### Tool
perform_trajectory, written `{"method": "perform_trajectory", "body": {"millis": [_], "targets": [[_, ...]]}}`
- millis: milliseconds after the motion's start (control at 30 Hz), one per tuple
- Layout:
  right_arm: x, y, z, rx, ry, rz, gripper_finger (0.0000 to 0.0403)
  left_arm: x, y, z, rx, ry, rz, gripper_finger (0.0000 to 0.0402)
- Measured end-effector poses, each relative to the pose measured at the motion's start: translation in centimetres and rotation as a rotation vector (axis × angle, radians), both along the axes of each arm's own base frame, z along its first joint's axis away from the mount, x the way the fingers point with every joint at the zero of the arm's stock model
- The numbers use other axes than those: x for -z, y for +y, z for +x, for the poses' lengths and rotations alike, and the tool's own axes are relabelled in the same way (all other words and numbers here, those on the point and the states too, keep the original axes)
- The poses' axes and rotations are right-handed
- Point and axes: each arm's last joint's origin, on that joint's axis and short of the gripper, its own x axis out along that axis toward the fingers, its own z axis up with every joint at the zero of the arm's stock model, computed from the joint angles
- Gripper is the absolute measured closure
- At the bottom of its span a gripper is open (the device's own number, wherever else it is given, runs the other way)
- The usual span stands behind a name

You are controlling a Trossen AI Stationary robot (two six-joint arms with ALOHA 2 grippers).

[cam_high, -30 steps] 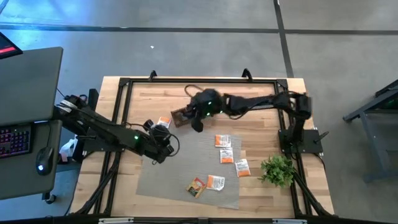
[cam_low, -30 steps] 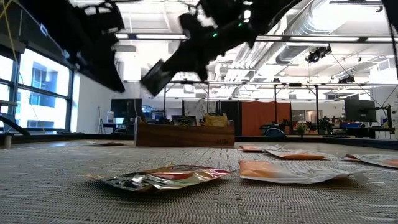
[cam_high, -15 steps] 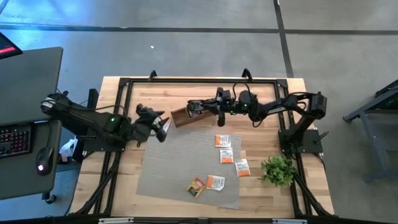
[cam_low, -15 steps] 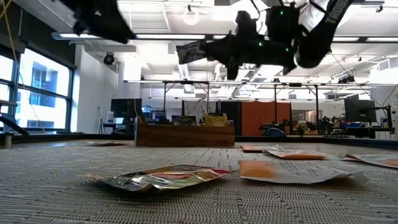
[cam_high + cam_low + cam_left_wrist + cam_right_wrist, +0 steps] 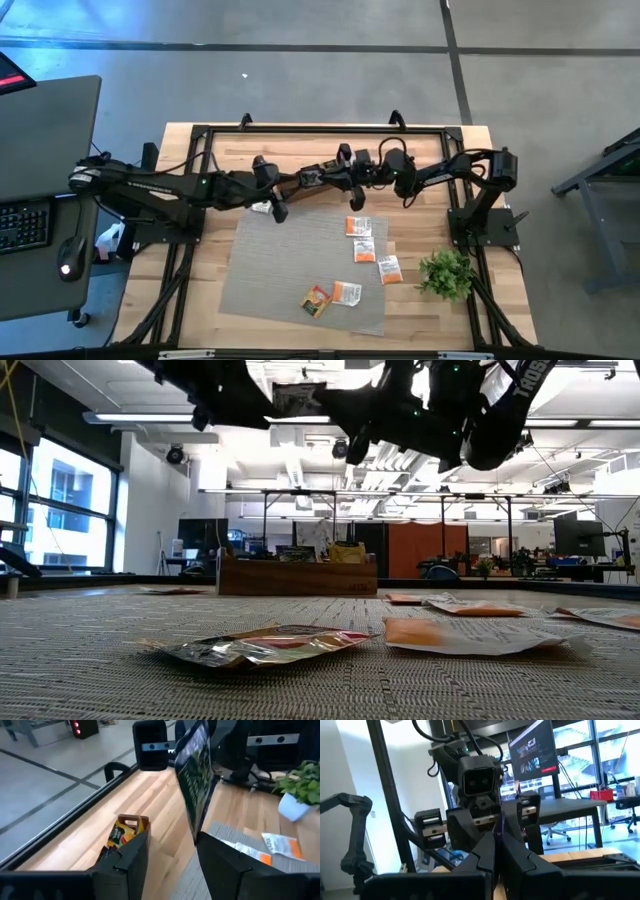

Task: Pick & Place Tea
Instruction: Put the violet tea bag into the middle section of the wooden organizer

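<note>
My right gripper is shut on a black tea sachet with green print, held high over the table's far middle. My left gripper is open and faces it from the left. Its two fingers stand on either side of the sachet's free end, and I see no touch. Below them a wooden box with sachets in it rests on the table. More tea sachets lie flat on the grey mat. One lies beneath the left arm. My right gripper pinches the black sachet between its two fingers, at the edge nearest the gripper. The fingers come about level from the table's right. The sachet stands on edge, sticks out toward my left gripper and is lifted clear of the table and box.
A small green plant in a white pot stands at the near right, beside the mat. A black frame runs round the table top. In the low view a foil sachet lies close by on the mat.
My right gripper has tipped up from pointing down over the box to about level, carrying the black sachet up. My left gripper has risen from the mat's far left, gone toward the far edge and the right, and turned level to face the sachet. It has stayed open.
</note>
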Motion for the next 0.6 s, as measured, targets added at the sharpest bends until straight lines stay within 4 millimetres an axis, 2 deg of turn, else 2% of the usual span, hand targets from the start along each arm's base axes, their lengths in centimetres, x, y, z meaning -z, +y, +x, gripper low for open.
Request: {"method": "perform_trajectory", "body": {"millis": [433,600], "targets": [[0.0,-0.1,0.0,0.027,-0.01,-0.04,0.0393,-1.3,-0.2,0.5,0.118,-0.092,0.105,0.0242],[0.0,-0.1,0.0,0.026,-0.011,-0.041,0.0389,-1.3,-0.3,0.6,0.132,-0.095,0.108,0.0283]]}}
